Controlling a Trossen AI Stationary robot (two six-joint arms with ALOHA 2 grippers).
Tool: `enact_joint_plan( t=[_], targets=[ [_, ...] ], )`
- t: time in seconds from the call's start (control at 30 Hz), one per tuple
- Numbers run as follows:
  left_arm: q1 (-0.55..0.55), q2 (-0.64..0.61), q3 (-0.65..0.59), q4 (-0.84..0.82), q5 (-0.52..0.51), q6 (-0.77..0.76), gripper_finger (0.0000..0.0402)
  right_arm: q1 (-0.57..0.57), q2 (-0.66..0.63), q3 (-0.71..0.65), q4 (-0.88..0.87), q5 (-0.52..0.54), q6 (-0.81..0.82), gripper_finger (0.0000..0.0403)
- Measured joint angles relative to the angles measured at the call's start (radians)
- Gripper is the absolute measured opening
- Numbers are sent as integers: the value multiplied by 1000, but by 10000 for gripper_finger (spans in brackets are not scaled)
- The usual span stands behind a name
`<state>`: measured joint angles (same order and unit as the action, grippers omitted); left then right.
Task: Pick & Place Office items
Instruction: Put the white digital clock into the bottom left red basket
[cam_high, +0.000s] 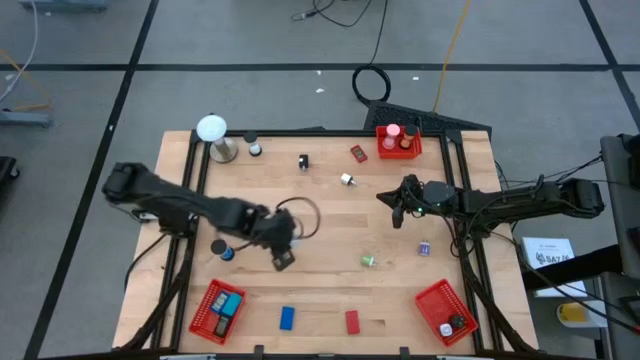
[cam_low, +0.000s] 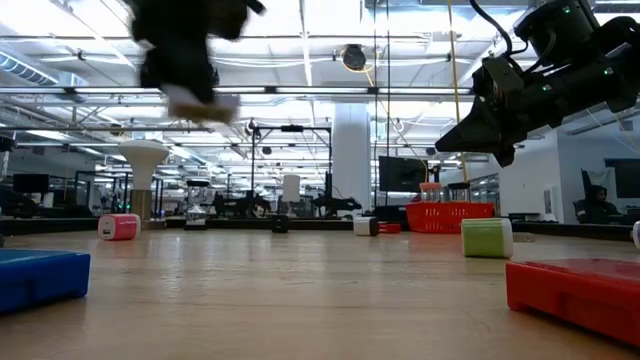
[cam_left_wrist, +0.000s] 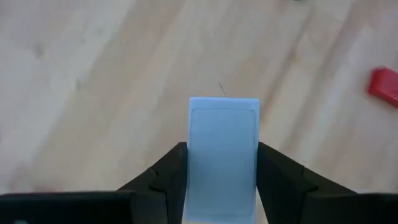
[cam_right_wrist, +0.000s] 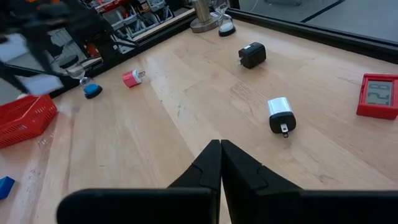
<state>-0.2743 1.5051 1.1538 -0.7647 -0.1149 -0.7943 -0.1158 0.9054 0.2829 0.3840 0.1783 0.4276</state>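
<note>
Two tools over the wooden table: left tool clamps a pale blue block, right tool closed, empty.

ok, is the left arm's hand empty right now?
No, in the left wrist view the left gripper has its fingers closed on a pale blue block, held above the wooden table.

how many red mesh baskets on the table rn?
3. One basket at the far edge, right of centre, one at the near-left corner, one at the near-right corner. The arms hide little table, so another is unlikely.
</note>
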Motion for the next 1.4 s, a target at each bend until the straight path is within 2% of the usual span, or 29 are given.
enact_joint_plan(
  t=[0.17, 0.43, 0.57, 0.77, 0.97, 1.4],
  targets=[
    [-209, -67, 0, -121, -70, -288, 154, 0, 0, 0, 0, 1, -2, 1],
    [-569, -74, 0, -203, -127, -831, 154, 0, 0, 0, 0, 3, -2, 1],
    [-718, -43, 0, -229, -152, -1082, 154, 0, 0, 0, 0, 3, -2, 1],
    [-862, 47, 0, -240, -148, -1326, 154, 0, 0, 0, 0, 4, -2, 1],
    [-918, 142, 0, -270, -103, -1458, 154, 0, 0, 0, 0, 10, -1, 1],
    [-934, 247, 0, -247, -38, -1469, 154, 0, 0, 0, 1, 9, 36, 1]
  ],
)
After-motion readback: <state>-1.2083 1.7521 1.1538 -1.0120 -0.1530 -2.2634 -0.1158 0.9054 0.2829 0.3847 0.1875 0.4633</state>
